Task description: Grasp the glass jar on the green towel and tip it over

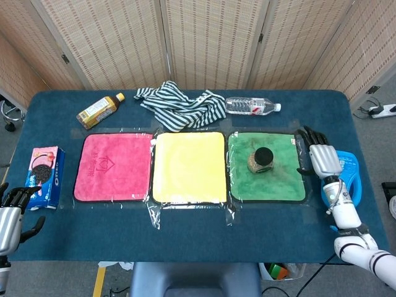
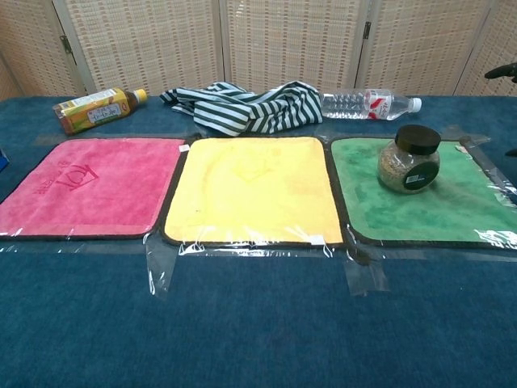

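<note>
A glass jar (image 1: 261,160) (image 2: 410,159) with a black lid and grainy contents stands upright on the green towel (image 1: 278,179) (image 2: 420,210). My right hand (image 1: 323,159) hovers open just past the towel's right edge, fingers spread and pointing away, a hand's width right of the jar. Only its fingertips (image 2: 502,71) show at the right border of the chest view. My left hand (image 1: 11,218) hangs open off the table's near left corner, holding nothing.
Pink towel (image 1: 113,167) and yellow towel (image 1: 188,166) lie left of the green one. At the back are a tea bottle (image 1: 98,110), a striped cloth (image 1: 182,106) and a water bottle (image 1: 252,106). A cookie box (image 1: 44,175) sits far left, a blue detergent bottle (image 1: 351,179) under my right arm.
</note>
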Available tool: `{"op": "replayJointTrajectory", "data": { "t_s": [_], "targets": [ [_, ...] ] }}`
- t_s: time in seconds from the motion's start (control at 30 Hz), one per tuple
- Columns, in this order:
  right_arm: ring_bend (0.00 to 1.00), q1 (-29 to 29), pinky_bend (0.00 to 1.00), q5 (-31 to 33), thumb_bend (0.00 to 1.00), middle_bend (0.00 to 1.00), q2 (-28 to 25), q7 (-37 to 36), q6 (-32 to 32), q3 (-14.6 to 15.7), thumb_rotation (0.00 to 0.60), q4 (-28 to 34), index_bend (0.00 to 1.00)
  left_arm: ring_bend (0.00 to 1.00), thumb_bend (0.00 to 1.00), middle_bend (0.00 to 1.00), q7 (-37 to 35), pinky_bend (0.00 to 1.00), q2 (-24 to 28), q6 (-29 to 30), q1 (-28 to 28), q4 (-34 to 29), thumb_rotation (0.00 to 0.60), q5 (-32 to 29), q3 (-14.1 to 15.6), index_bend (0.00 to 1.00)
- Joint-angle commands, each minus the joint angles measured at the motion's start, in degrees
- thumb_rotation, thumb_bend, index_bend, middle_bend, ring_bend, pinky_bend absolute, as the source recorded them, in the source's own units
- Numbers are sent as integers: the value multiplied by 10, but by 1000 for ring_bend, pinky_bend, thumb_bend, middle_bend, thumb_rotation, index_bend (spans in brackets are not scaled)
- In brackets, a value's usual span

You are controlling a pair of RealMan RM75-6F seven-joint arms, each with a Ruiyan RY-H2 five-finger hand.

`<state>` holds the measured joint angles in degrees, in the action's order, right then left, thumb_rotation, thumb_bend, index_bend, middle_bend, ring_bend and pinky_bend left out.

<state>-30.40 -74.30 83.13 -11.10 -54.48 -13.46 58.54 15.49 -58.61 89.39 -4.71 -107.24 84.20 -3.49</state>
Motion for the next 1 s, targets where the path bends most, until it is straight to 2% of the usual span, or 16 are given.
{"op": "replayJointTrajectory", "data": {
  "t_s": [0.03, 0.27, 0.47, 0.77, 1.0],
  "targets": [
    [0, -32, 38, 10, 184, 0, 54, -30, 29, -7, 600, -78, 0, 233, 328, 296, 1, 103, 1, 0, 0, -2, 600, 0, 0, 239],
    [0, -76, 29, 10, 184, 0, 123, -58, 66, -10, 600, -200, 0, 233, 328, 296, 5, 104, 3, 3, 2, -6, 600, 3, -2, 239],
    [0, -114, 8, 4, 183, 0, 168, -82, 92, -12, 600, -269, 0, 234, 328, 296, 11, 104, 5, 1, 2, -10, 600, 3, -3, 239],
    [0, -150, 1, -2, 184, 0, 215, -105, 112, -12, 600, -330, 0, 234, 328, 296, 11, 104, 9, -2, 4, -12, 600, -1, -3, 239],
    [0, -148, 1, -18, 184, 0, 219, -147, 88, -2, 600, -325, 0, 234, 329, 296, 10, 104, 9, -3, 5, -11, 600, -3, -3, 239]
  ]
}}
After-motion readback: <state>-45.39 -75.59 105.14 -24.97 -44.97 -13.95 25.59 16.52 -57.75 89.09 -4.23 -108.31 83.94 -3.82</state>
